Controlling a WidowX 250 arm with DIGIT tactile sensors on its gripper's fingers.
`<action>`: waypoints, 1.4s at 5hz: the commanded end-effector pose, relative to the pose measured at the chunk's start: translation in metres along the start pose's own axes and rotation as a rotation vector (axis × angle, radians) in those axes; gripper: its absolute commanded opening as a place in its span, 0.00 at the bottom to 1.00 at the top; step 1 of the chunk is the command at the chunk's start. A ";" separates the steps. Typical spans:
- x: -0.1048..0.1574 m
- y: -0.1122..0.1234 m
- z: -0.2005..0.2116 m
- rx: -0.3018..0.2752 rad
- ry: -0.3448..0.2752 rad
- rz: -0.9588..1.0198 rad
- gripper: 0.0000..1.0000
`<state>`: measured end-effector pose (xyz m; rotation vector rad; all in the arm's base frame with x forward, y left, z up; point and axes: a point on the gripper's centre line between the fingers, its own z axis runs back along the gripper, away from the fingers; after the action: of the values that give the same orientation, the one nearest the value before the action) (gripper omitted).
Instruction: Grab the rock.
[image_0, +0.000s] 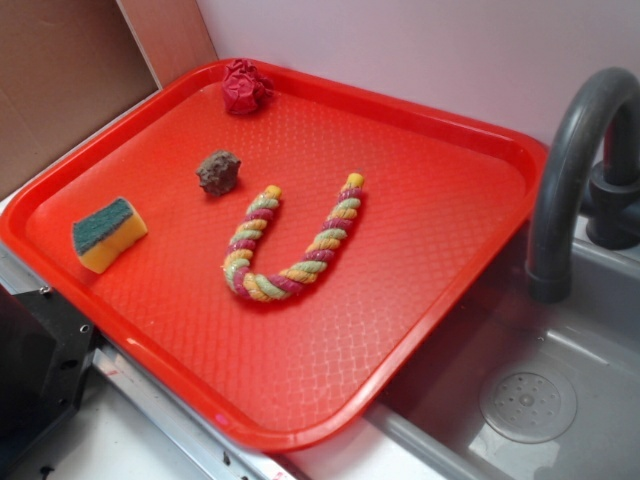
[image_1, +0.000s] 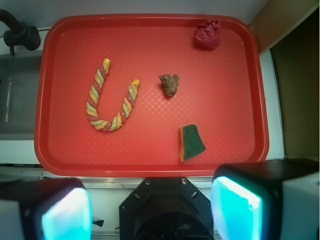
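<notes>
Wrist view, looking straight down. Red tray (image_1: 55, 90) fills most of frame. Rock (image_1: 169, 84) near tray centre, brown-grey, lumpy, free on all sides. Multicoloured rope (image_1: 111, 97) bent in U to its left, near rock, not touching. Yellow sponge (image_1: 191, 142) with green top below rock, apart from it. Dark red cloth ball (image_1: 207, 34) at tray's upper right corner. Tool (image_1: 150, 210) at bottom edge, two pads (image_1: 235, 207) spread wide, nothing between them, off tray. Grey faucet (image_1: 20, 35) and sink at upper left.
</notes>
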<state>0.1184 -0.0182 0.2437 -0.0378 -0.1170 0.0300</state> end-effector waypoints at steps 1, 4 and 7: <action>0.000 0.000 0.000 0.000 0.000 0.000 1.00; 0.029 0.040 -0.056 0.031 -0.087 0.129 1.00; 0.070 0.032 -0.134 0.126 -0.135 0.064 1.00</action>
<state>0.1983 0.0119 0.1099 0.0898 -0.2151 0.1136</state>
